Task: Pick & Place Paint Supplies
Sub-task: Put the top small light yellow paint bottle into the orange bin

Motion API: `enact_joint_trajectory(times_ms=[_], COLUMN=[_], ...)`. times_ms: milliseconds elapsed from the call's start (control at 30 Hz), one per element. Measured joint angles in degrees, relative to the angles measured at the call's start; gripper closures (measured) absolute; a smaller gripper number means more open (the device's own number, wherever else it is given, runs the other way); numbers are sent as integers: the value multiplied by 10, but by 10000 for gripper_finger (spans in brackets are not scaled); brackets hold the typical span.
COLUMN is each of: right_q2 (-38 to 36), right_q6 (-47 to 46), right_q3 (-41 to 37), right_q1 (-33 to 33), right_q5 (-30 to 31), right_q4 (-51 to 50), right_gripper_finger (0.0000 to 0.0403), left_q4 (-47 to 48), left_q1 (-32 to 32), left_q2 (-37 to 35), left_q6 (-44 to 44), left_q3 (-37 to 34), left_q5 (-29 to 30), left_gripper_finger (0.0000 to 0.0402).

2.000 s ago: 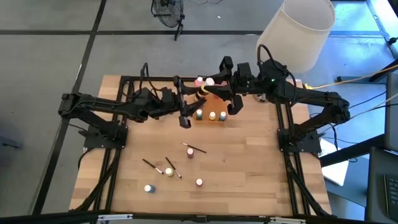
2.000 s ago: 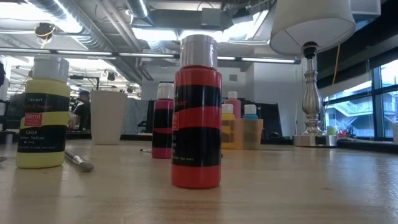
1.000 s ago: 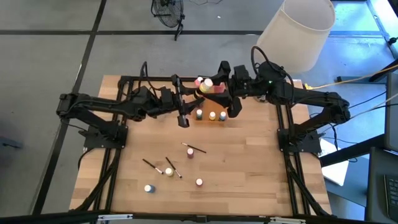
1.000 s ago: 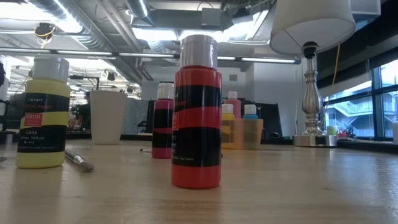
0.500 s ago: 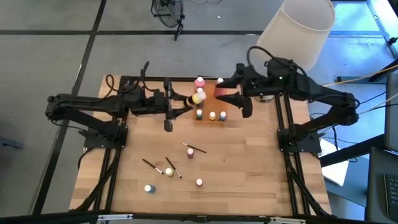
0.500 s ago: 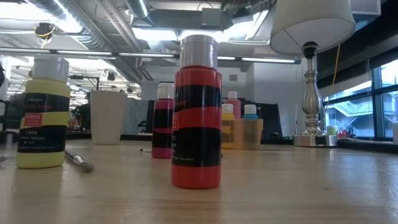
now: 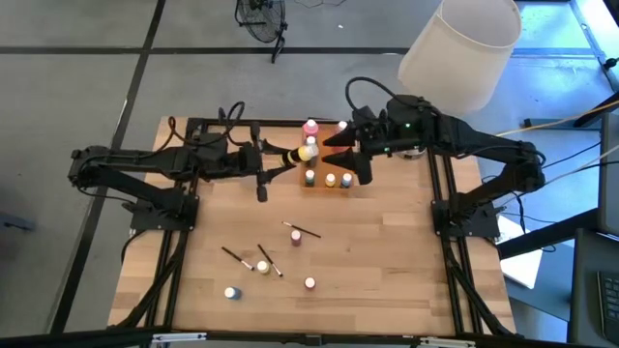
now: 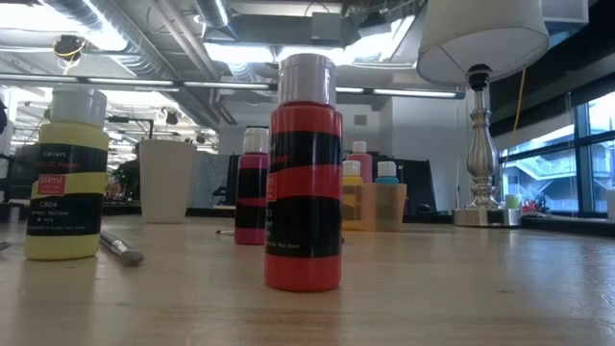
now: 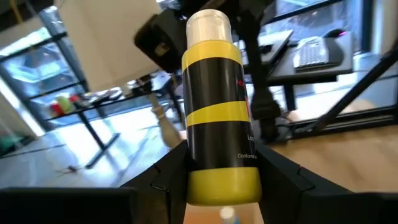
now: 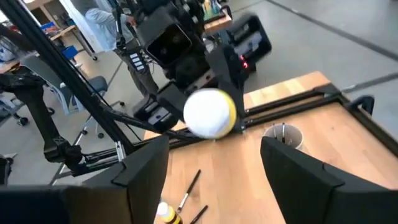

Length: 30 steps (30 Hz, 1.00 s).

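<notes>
Counted from above: at least ten paint bottles (image 7: 309, 283), one of them held off the bench; three brushes (image 7: 268, 259); one lamp (image 7: 461, 53)

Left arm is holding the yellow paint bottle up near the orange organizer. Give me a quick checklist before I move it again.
1. Left gripper closed on the yellow bottle: ok, fingers on both sides of its base.
2. Bottle upright in the grip: no, it is held sideways, white cap toward the right gripper.
3. Right gripper clear of the bottle: ok, fingers spread apart with the cap between them, not touching.
4. Free slot in the orange organizer: cannot tell, the arms cover part of it.
5. Loose brushes and small bottles out of the path: ok, they lie on the near half of the table.
</notes>
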<state>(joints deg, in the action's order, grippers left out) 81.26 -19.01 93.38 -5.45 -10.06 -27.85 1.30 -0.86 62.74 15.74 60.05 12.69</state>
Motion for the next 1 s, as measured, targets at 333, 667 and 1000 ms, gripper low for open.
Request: enact_joint_trajectory(times_ms=[333, 667, 1000], right_q2=[13, 48, 55], right_q6=[-77, -91, -88], right_q3=[0, 0, 0], right_q1=[-12, -26, -28], right_q5=[11, -28, -42], right_q4=[38, 39, 59], right_gripper_finger=[121, 121, 121], left_q4=[27, 38, 54], left_q1=[0, 0, 0], left_q2=[0, 0, 0], left_q6=[35, 35, 35], left_q3=[0, 0, 0], left_q5=[42, 42, 42], left_gripper_finger=[258, 258, 258])
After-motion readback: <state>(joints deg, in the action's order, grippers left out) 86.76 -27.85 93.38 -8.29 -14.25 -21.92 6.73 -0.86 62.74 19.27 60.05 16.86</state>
